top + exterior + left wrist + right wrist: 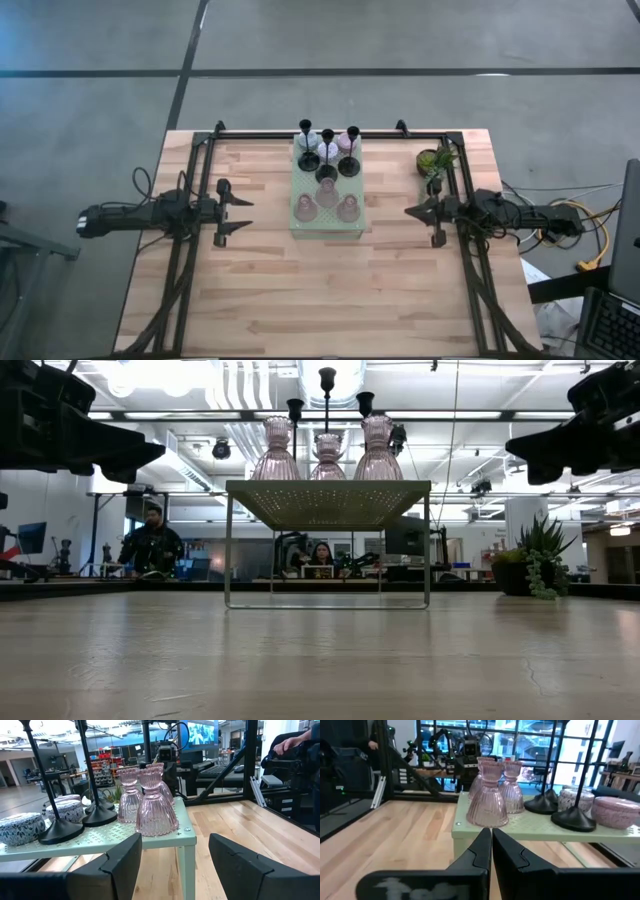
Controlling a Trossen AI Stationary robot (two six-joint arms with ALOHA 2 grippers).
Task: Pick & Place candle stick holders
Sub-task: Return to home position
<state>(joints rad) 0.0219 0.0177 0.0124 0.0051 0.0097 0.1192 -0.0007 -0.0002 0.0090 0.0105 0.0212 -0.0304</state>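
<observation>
Several candle stick holders stand on a pale green perforated stand (325, 228) at the table's middle. Three black thin-stemmed ones (328, 168) stand at its far end, and three pink glass ones (327, 194) toward its near end. Pastel round ones (311, 141) sit beside the black stems. All rest on their bases. My left gripper (243, 213) hovers open to the left of the stand, pointing level at it; the pink holders (156, 805) show beyond its fingers. My right gripper (408, 212) hovers shut to the right of the stand, facing the pink holders (489, 800).
The stand is raised on thin legs (228, 550), with open space beneath it. A small potted plant (436, 160) sits at the far right, close to my right arm. Dark frame rails (185, 270) run along both table sides. Bare wood lies toward the near edge. People (150, 545) sit beyond the table.
</observation>
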